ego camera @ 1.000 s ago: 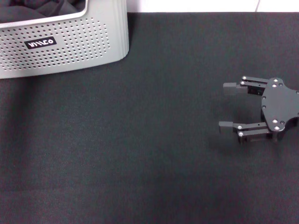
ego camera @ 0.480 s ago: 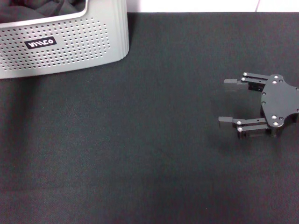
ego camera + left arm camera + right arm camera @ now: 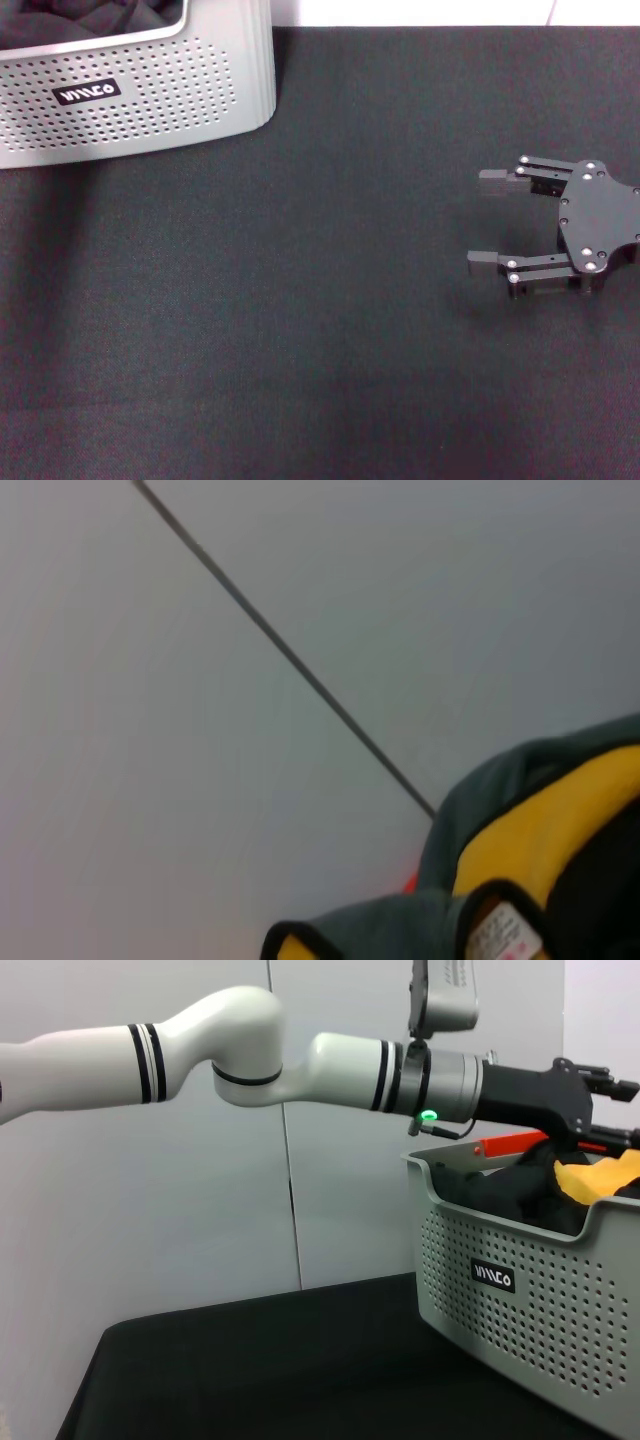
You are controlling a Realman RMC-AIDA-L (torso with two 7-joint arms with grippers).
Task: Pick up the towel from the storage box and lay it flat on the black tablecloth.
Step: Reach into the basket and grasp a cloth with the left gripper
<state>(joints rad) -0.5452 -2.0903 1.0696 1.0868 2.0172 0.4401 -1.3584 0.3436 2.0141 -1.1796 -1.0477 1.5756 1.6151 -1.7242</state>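
The storage box (image 3: 150, 100) stands at the far left of the black tablecloth (image 3: 300, 320). Dark folds of the towel (image 3: 90, 15) show inside it. In the right wrist view my left gripper (image 3: 610, 1110) reaches level over the box (image 3: 520, 1260), just above a yellow fold of the towel (image 3: 600, 1175) that rises past the rim. The left wrist view shows the towel (image 3: 540, 840) close up: grey-green and yellow, black trim, white label. My right gripper (image 3: 476, 222) is open and empty, well above the cloth at the right.
A pale wall with a dark seam (image 3: 290, 660) stands behind the table. The tablecloth's far edge (image 3: 420, 27) runs along the back. My left arm (image 3: 250, 1050) stretches across above the box.
My right gripper has stayed in place over the cloth. The dark folds inside the box have shifted a little.
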